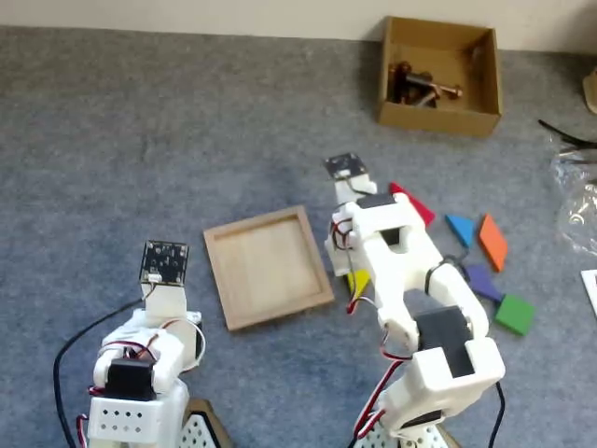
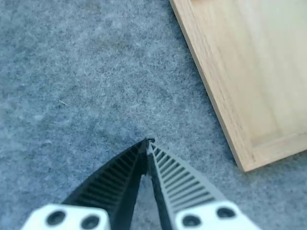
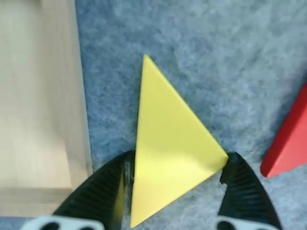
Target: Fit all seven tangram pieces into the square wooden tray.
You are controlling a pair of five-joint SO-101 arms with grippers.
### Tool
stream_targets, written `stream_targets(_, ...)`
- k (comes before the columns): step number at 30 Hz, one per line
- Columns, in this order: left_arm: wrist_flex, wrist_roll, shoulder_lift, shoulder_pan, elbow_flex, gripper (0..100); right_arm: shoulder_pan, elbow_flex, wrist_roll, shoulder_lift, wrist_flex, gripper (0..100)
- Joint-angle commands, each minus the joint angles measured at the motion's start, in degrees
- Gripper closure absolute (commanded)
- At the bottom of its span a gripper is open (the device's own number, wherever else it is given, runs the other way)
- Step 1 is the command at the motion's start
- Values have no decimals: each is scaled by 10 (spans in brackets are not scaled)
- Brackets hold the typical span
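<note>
six tangram pieces can be made out, all outside the wooden tray (image 1: 254, 222), which lies flat and a little askew on the grey carpet (image 1: 140, 121) between the two arms. right gripper (image 3: 176, 165): low over the carpet just beside the tray's rim on the side facing the loose pieces. its two fingers press against opposite sides of the yellow triangle (image 3: 163, 139), one on a long edge and one at a corner, so it is gripping the piece. cannot tell whether the triangle is lifted or flat on the carpet. red piece (image 1: 413, 203) lies just beside the right arm, partly hidden by it in the high view. well apart from the tray sits a loose cluster: blue triangle (image 1: 459, 229) just beside orange piece (image 1: 492, 243), purple piece (image 1: 482, 280) just beside green square (image 1: 515, 314). left gripper (image 2: 147, 143): fingers closed tip to tip with nothing between them, above bare carpet near a corner of the tray, not touching it. cardboard box (image 1: 438, 119) holding some metal objects sits at the far edge of the carpet; plastic bag (image 1: 578, 205) at the side past the cluster.
</note>
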Motion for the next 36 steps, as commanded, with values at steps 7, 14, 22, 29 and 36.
stream_targets(7, -1, 4, -4, 8, 11, 995, -9, 0, -2, -14, -13, 818)
stream_targets(14, -1, 4, -4, 8, 11, 995, -9, 0, -2, -34, -12, 818)
stream_targets(22, -1, 4, -4, 8, 11, 995, -12, 3, -2, -117, -12, 818)
stream_targets(29, -1, 4, -4, 8, 11, 995, -10, 3, 3, -117, -12, 814)
stream_targets(36, -1, 4, -4, 8, 11, 995, -11, -3, 171, -117, 29, 813)
